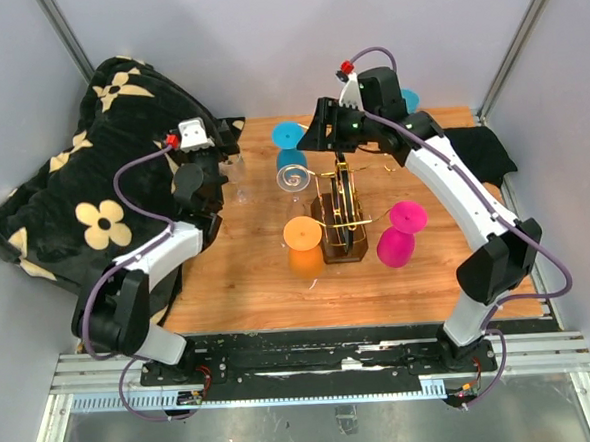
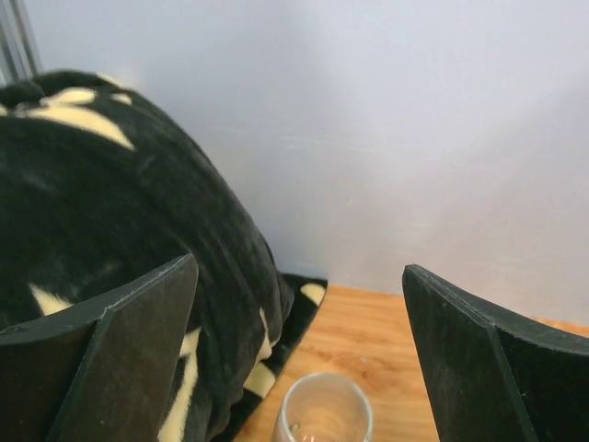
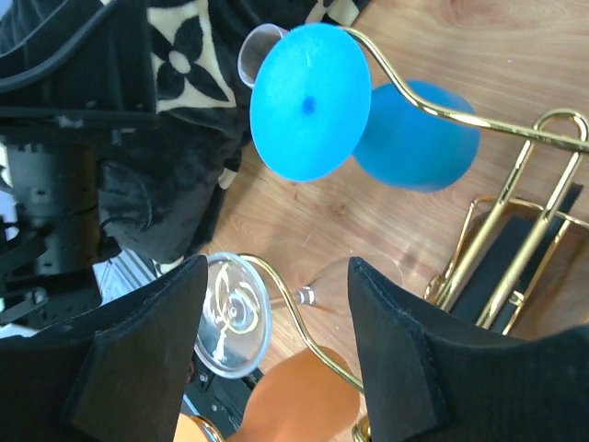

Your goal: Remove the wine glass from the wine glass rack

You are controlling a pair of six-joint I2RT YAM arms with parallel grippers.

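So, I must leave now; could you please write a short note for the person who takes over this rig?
Left claw: open, empty, close to a clear glass standing beside the black blanket.
Right claw: open, its fingers not yet around the clear wine glass hanging on the wine glass rack.
Orange glass and pink glass hang there too.
Done: right claw is near the rack. Left: move in, close, slide the glass off, set it down.

My top view looks steeply down from above and behind the arm bases and takes in the whole table (image 1: 249,284). The left wrist camera sits well above the table, facing almost level towards the back wall, close beside the black flowered blanket (image 2: 92,239), which the top view shares. The right wrist camera looks down at close range on the wine glass rack (image 3: 515,221) and a blue glass (image 3: 308,101), both also seen from the top.
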